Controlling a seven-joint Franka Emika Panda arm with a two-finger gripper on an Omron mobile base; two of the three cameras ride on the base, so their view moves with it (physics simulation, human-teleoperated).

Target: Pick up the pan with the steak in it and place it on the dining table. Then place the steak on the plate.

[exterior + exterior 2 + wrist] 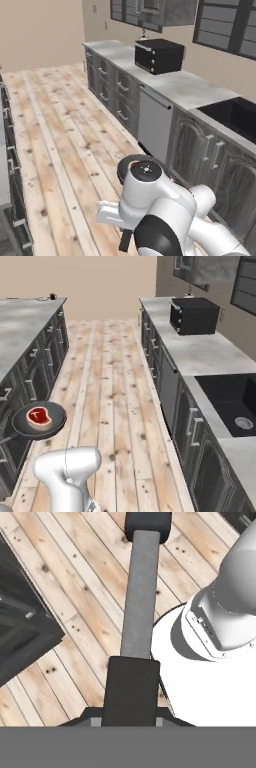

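Pinching the handle (140, 592), the pincer (131, 712) carries the pan (39, 420) with steak (39, 416) over the floor; next, reach the dining desk.

Black microwave (159, 56) on grey counter (185, 87); dark sink (235, 403) nearer; plank floor (112, 386).

Steak (39, 416) lying in pan (39, 421) (held above plank floor (112, 386)), left of arm (67, 471).
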